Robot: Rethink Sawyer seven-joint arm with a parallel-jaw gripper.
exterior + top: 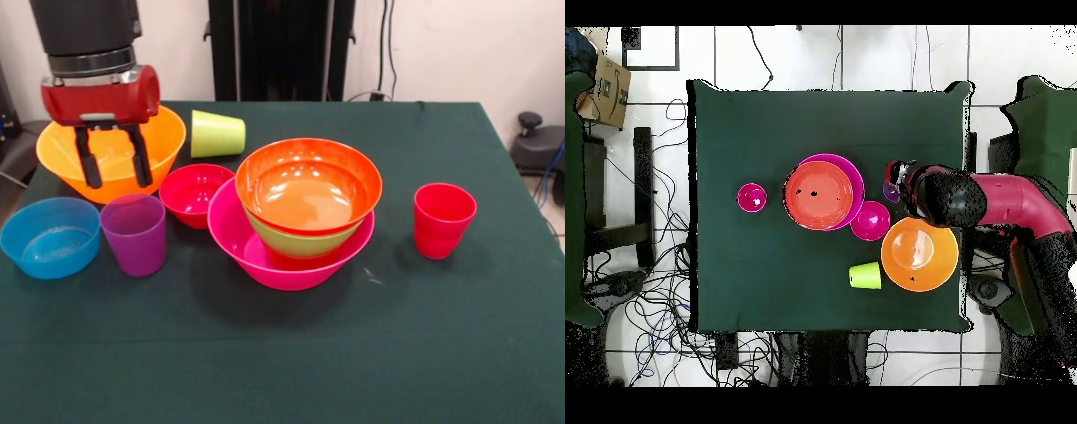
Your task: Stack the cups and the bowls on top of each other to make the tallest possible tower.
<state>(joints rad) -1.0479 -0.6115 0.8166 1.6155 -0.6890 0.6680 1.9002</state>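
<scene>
Claw (112, 159) open, nothing held, fingers hanging in front of the orange bowl (159, 132) w/ purple cup (135, 233) just below the tips; tower (300, 212) (pink bowl at base, green + orange nested in it) sits well to the side of claw, past the red bowl (192, 193). If purple cup is the next pick (my guess), drop straight down, straddle one wall, close gently since the thin plastic likely flexes, and lift clear of blue bowl (49, 235) beside it. No brands, labels or readable writing anywhere on the surface (441, 353).

Tower (291, 256): pink bowl, green, orange-red nested; other bowls, cups loose; lime cup (217, 133) apparently tipped
</scene>
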